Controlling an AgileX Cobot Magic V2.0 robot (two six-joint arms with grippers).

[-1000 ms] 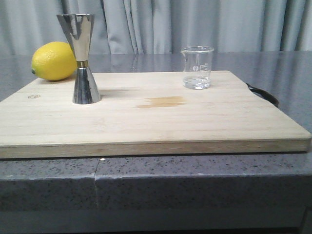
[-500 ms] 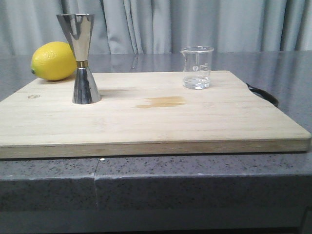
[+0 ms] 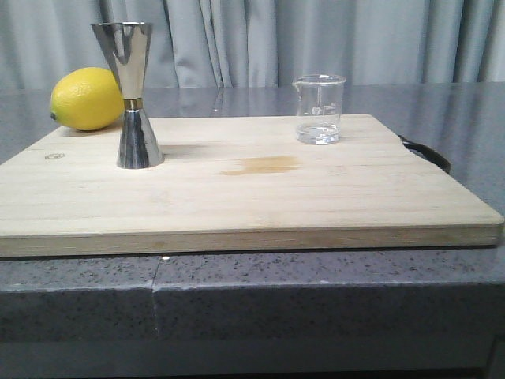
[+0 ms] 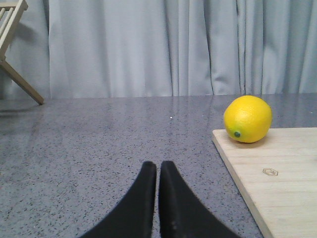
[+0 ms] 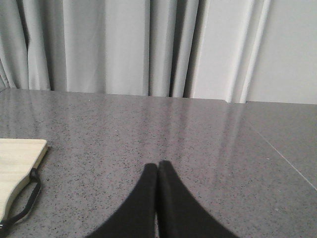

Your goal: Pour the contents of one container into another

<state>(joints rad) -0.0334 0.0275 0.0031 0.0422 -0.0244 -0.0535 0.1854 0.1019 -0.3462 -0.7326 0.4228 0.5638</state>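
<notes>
The clear glass beaker [image 3: 319,109], with a little clear liquid in it, stands upright at the back right of the wooden board [image 3: 237,197]. The steel jigger [image 3: 132,95] with a gold waist band stands upright at the board's back left. Neither arm shows in the front view. My left gripper [image 4: 158,167] is shut and empty, low over the grey counter to the left of the board. My right gripper [image 5: 158,165] is shut and empty over the counter to the right of the board. Neither wrist view shows the beaker or the jigger.
A yellow lemon [image 3: 87,99] rests at the board's back left corner behind the jigger, and the lemon [image 4: 247,119] also shows in the left wrist view. A black strap [image 3: 426,151] hangs off the board's right edge. A brownish stain [image 3: 264,165] marks mid-board. Grey curtains close the back.
</notes>
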